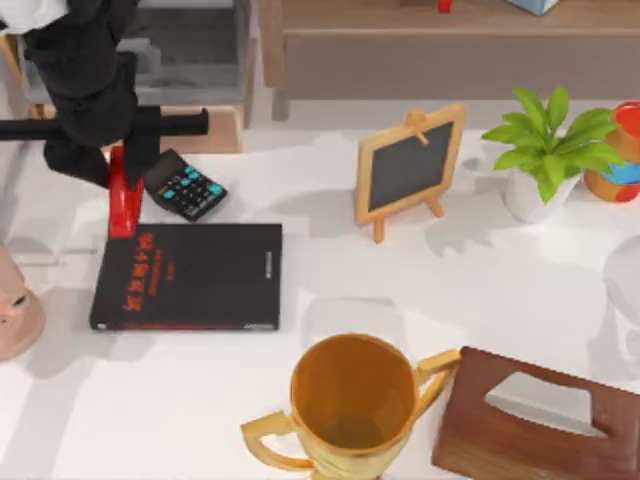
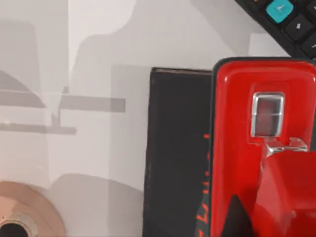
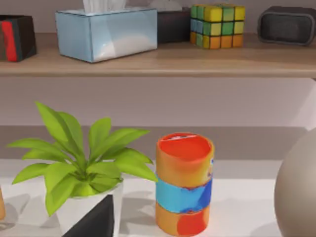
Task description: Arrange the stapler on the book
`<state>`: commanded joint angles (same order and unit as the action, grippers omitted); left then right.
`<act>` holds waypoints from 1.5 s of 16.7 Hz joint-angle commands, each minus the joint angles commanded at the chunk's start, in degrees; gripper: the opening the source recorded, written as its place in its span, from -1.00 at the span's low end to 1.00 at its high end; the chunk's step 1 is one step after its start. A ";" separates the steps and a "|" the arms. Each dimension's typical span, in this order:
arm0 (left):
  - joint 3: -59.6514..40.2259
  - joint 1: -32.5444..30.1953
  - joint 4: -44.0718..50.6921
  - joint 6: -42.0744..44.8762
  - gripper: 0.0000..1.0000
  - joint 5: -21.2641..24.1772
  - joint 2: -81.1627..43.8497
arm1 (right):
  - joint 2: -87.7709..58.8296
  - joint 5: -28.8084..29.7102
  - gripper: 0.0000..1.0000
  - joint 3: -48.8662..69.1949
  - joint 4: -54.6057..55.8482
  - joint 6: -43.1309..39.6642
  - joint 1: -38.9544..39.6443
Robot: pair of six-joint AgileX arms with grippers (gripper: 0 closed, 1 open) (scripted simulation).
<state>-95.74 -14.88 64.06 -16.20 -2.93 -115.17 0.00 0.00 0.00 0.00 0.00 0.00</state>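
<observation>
The red stapler (image 1: 124, 203) hangs at the table's left, its lower end over the far left corner of the black book (image 1: 190, 276), which lies flat with red lettering along its left edge. My left gripper (image 1: 126, 165) is shut on the stapler from above. In the left wrist view the stapler (image 2: 261, 148) is close up, overlapping the book (image 2: 177, 153) below it. My right arm is parked off to the right.
A black calculator (image 1: 186, 186) lies right of the stapler. A mini chalkboard (image 1: 410, 165), a potted plant (image 1: 545, 150) and a coloured can (image 1: 622, 150) stand at the back right. A gold trophy cup (image 1: 350, 405) and a brown tissue box (image 1: 540, 420) are in front.
</observation>
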 joint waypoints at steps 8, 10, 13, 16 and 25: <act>6.77 -8.37 -4.80 -4.99 -1.00 -1.03 0.17 | 0.00 0.00 1.00 0.00 0.00 0.00 0.00; 6.77 -8.37 -4.80 -4.99 -1.00 -1.03 0.17 | 0.00 0.00 1.00 0.00 0.00 0.00 0.00; 6.65 -8.86 -5.34 -4.21 -1.00 -1.47 0.43 | 0.00 0.00 1.00 0.00 0.00 0.00 0.00; 7.84 -10.28 -7.49 -2.56 -1.00 -3.13 0.77 | 0.00 0.00 1.00 0.00 0.00 0.00 0.00; 10.67 -8.04 -10.84 -4.64 -1.00 -0.99 -1.95 | 0.00 0.00 1.00 0.00 0.00 0.00 0.00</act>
<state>-85.07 -22.92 53.22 -20.84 -3.92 -117.12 0.00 0.00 0.00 0.00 0.00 0.00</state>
